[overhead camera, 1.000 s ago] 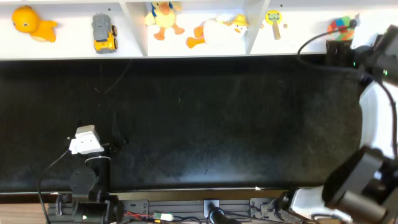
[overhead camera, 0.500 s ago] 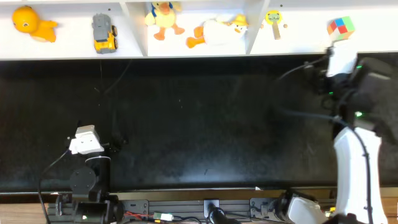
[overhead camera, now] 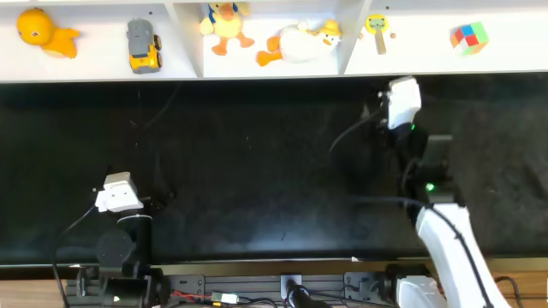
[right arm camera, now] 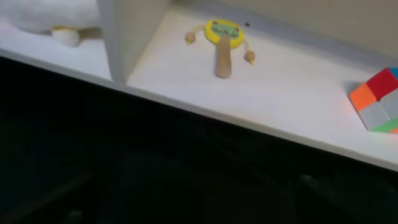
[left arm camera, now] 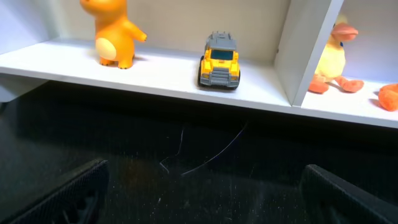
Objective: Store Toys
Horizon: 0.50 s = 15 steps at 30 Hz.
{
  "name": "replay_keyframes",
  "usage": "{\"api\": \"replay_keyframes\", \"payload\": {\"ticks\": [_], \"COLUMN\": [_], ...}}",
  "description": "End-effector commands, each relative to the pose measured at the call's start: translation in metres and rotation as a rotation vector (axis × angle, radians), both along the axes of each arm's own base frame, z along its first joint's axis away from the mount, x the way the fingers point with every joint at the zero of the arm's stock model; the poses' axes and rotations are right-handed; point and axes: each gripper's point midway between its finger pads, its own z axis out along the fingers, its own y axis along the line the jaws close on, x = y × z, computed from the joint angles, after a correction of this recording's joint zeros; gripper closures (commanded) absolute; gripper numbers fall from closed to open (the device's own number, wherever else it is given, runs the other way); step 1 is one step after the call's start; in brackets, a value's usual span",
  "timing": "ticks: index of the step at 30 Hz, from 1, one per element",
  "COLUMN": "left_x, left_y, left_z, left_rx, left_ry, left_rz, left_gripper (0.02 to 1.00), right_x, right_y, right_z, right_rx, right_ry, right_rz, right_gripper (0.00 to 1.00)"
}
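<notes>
On white shelf (overhead camera: 411,60), multicoloured cube (overhead camera: 469,37), red, orange, green faces

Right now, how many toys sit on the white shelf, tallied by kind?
Ducks: 2 (yellow plush duck, white plush duck)
Orange dinosaur figure: 1
Toy truck: 1
Rattle drum: 1
Colour cube: 1
Total: 6
</notes>
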Motion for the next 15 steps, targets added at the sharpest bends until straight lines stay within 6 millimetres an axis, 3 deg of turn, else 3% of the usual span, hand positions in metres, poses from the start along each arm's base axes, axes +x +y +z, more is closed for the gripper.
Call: {"api": "replay_keyframes", "payload": {"ticks": [1, 4, 10, 15], "left_x": [-0.001, -0.001, -0.001, -0.001], "left_y": [0.002, 0.002, 0.002, 0.002], "left_z": [0.001, 0.001, 0.001, 0.001], "left_rx": [0.021, 0.021, 0.021, 0.021], "left_ry": [-0.003, -0.003, -0.002, -0.003], "left_rz": [0.007, 0.007, 0.007, 0.007], "left_gripper": [0.02, 0.02, 0.02, 0.02], "right_x": [-0.02, -0.032, -0.051, -0.066], "right_y": [0.015, 0.023, 0.022, 0.02], "right_z": [0.006, 0.007, 0.008, 0.0], "right_rx": [0.019, 0.036, 0.213, 0.259], "right_ry": [-0.071, -0.094, -0.129, -0.16], "right_rz": [0.017, 0.023, -0.055, -0.067], "right_gripper": [0.005, 0.003, 0.005, 0.005]}}
